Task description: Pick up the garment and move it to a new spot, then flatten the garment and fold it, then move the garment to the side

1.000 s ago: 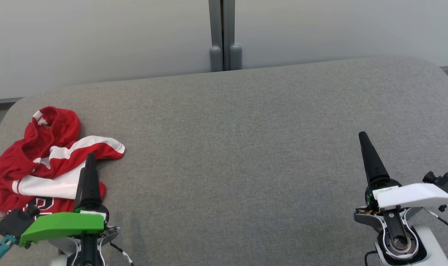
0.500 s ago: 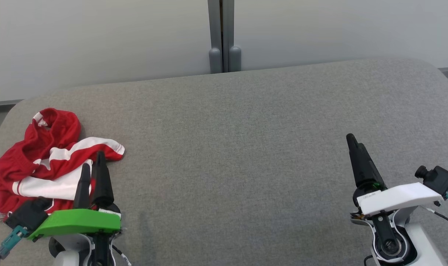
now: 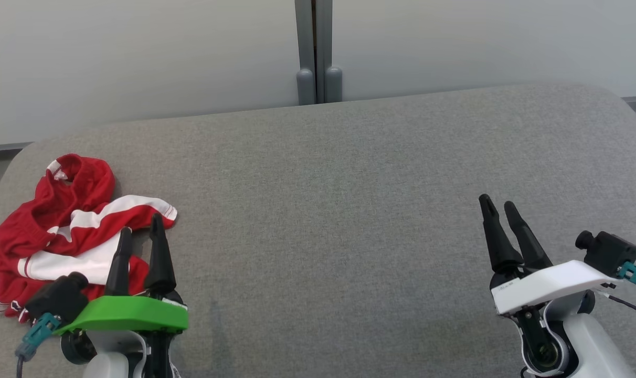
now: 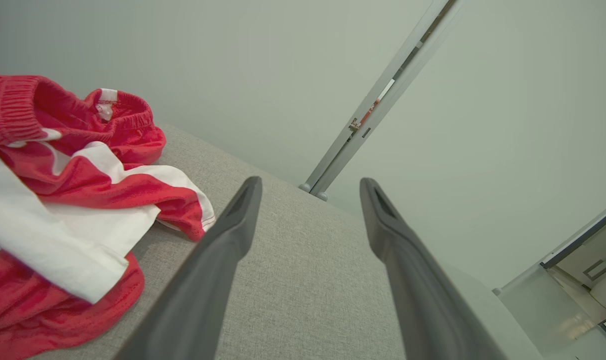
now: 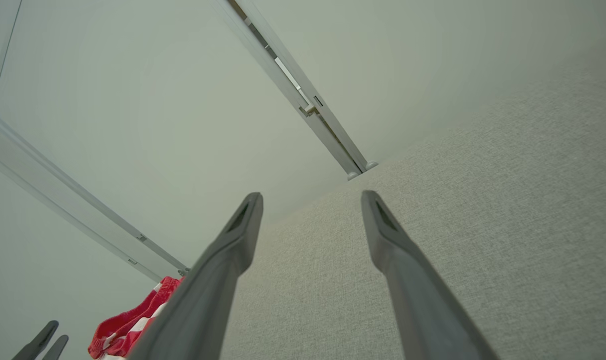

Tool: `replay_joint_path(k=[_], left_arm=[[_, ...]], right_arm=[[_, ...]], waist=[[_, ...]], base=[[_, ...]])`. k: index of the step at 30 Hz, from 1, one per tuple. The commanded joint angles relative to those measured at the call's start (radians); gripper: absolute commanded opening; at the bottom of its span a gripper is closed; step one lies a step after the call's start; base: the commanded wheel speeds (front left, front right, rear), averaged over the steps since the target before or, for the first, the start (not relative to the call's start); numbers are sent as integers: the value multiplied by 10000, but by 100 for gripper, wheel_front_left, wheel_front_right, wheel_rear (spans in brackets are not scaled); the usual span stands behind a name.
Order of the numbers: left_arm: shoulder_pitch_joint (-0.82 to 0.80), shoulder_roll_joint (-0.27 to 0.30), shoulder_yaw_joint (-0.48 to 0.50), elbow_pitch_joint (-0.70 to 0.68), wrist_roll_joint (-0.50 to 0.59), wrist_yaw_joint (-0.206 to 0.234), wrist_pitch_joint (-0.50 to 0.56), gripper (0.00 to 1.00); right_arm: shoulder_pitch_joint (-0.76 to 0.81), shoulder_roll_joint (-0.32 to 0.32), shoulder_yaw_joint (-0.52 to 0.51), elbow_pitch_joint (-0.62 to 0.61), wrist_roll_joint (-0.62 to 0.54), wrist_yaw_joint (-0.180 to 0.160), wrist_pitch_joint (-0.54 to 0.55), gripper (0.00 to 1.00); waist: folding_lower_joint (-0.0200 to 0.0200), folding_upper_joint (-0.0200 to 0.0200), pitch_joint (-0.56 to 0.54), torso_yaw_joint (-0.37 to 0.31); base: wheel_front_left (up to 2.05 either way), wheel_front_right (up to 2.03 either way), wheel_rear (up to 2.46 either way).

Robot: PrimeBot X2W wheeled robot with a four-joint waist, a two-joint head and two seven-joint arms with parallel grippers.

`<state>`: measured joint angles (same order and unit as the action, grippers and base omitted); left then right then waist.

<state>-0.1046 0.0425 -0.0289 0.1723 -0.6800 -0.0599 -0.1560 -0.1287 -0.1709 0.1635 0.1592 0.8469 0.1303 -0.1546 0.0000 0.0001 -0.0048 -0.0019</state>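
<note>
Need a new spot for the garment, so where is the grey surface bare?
The grey surface is bare from the garment across to the right end effector and back to the wall. It is crowded at the front left, where the crumpled garment lies by the left end effector.

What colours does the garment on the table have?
The garment is red with broad white bands and thin white stripes near one hem. The head view shows it best.
</note>
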Motion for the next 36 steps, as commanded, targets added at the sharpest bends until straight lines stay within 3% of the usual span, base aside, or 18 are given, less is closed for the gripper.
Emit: replay_joint_path(k=[1, 18, 36], left_arm=[[-255, 76, -15, -38, 279, 78, -96, 100], [-405, 92, -281, 403, 2683, 419, -488, 100], [-465, 105, -454, 484, 4267, 598, -846, 100]], right_arm=[[-199, -84, 67, -2, -358, 4, -102, 100], [-353, -124, 378, 403, -2827, 4, -501, 100], [-372, -174, 623, 213, -4139, 5, -863, 100]], waist=[[0, -1, -7, 3], [0, -1, -67, 17], [0, -1, -90, 61]], base=[[0, 0, 0], [0, 0, 0], [0, 0, 0]])
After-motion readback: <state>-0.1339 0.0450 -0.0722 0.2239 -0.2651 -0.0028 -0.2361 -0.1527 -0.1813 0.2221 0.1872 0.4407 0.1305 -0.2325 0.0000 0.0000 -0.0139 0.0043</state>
